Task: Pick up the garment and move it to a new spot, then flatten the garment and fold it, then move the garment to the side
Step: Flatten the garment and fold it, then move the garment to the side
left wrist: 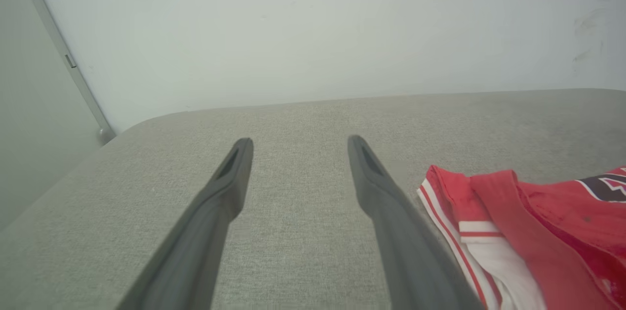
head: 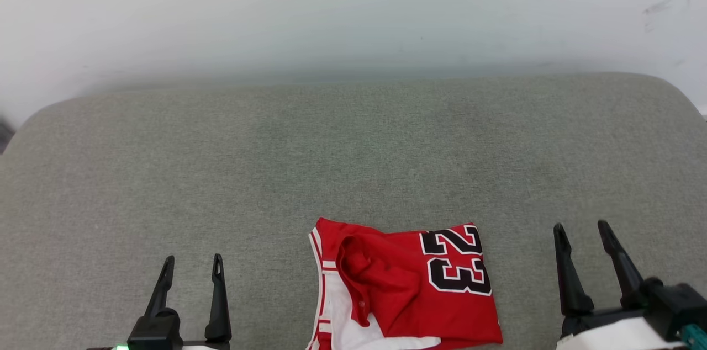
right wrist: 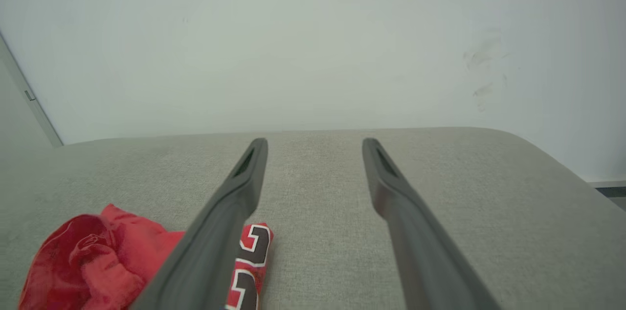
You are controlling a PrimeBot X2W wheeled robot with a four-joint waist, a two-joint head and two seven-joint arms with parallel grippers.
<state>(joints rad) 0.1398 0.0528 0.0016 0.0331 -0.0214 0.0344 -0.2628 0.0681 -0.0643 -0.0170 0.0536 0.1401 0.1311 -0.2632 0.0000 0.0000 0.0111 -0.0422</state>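
Grey cushion [head: 353,146] beneath, bare and roomy out to rounded far corners. Left gripper [head: 193,258] and right gripper [head: 581,225] spread wide, holding nothing. Between them, at near edge, folded garment [head: 409,284], touching neither; "23" legible in black. White wall [head: 331,8] behind.

The garment [head: 420,284] is lying on the table [head: 353,146] near its front edge, sitting between the left end effector [head: 193,258] and the right end effector [head: 581,225], touching neither, with the wall [head: 353,8] standing behind the table.
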